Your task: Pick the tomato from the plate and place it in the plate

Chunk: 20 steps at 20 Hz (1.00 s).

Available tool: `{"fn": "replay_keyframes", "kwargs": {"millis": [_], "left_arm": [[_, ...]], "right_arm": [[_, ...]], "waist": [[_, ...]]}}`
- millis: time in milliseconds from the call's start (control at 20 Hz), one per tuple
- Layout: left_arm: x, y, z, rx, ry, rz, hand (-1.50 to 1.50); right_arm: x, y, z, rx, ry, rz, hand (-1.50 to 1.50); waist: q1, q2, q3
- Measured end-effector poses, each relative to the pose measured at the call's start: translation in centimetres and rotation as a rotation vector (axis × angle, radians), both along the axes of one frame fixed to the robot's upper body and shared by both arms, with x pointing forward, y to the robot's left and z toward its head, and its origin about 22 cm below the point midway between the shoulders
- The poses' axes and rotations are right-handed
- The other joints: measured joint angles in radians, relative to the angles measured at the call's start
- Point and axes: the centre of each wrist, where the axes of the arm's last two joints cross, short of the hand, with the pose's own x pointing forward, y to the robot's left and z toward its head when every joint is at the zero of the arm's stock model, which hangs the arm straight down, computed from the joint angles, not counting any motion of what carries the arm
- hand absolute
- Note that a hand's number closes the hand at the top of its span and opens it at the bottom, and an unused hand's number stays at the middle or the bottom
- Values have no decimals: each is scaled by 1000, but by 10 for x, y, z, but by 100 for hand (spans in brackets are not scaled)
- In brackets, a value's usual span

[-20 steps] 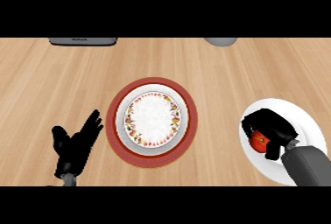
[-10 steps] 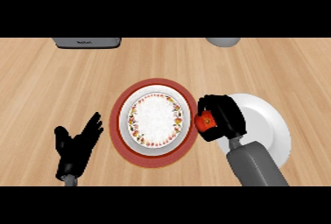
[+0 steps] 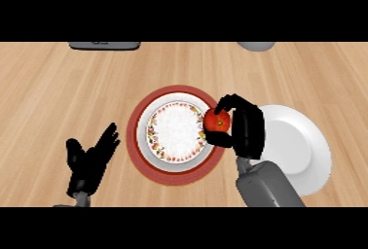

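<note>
Right hand: I am gripping the tomato over the red plate's 3 o'clock rim. Left hand: resting open, 8 o'clock.

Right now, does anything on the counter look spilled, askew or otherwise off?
Nothing stands out. The right robot hand holds the tomato over the patterned plate's right rim; the white plate lies flat. The left robot hand rests open.

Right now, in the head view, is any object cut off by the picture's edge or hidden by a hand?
In the head view, the right hand curls round the tomato, hiding part of it; the white plate is partly covered by the forearm; a dark object and a grey one are cut off at the top.
</note>
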Motion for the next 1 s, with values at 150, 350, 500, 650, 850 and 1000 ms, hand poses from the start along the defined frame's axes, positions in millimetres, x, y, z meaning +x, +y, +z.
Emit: {"fn": "replay_keyframes", "kwargs": {"millis": [150, 350, 500, 650, 850, 1000], "left_arm": [[2, -2, 2, 1, -6, -8, 0], [4, -4, 4, 4, -12, -17, 0], [4, -4, 4, 6, -15, -14, 0], [4, 1, 6, 11, -18, -9, 0], [9, -6, 8, 0, -25, -15, 0], [10, -10, 6, -2, -29, -15, 0]], "right_arm": [[-8, 14, 6, 89, -51, -87, 150], [-17, 30, 2, 122, -88, -171, 150], [-17, 34, -3, 102, -121, -239, 150], [-15, 38, -5, 81, -150, -304, 150], [-6, 44, -6, 29, -192, -369, 150], [0, 48, -8, -30, -236, -384, 150]], "waist": [[10, 6, -1], [13, 14, -2], [6, 17, -2], [6, 21, -2], [10, 29, -1], [11, 32, 1]]}}
